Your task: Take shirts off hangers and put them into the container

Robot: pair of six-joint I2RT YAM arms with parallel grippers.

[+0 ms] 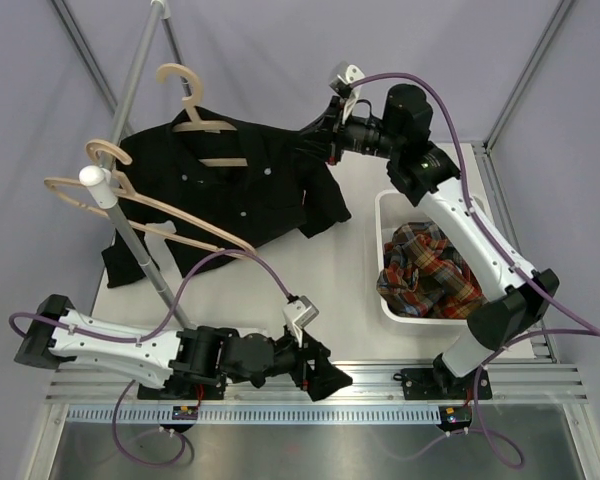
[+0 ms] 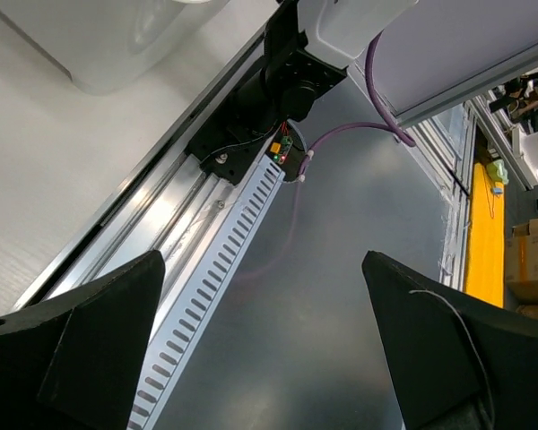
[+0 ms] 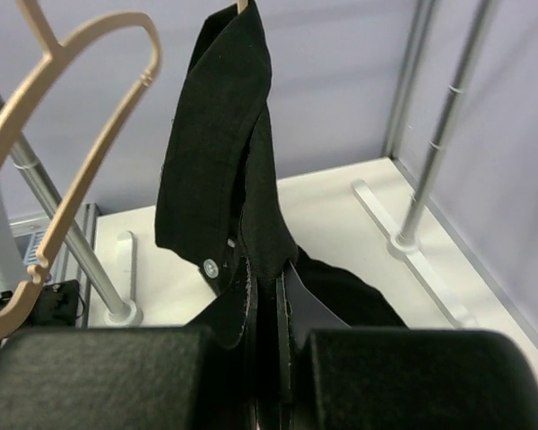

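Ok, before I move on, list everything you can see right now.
black shirt: one, black, far left, on a hanger
plaid shirt: one, red, navy and yellow, bundled in the basket
hangers: two, beige wood; one in the black shirt, the other bare by the rail
basket: one, white, right side of the table
rail: one, grey metal, left
table: one, white
left claw: open, empty, near edge
right claw: shut on the black shirt

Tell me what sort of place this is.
Likely a robotics lab test cell: two robot arms bolted to an aluminium rail, plain screened walls around a white table, and a staged clothes rail with wooden hangers.
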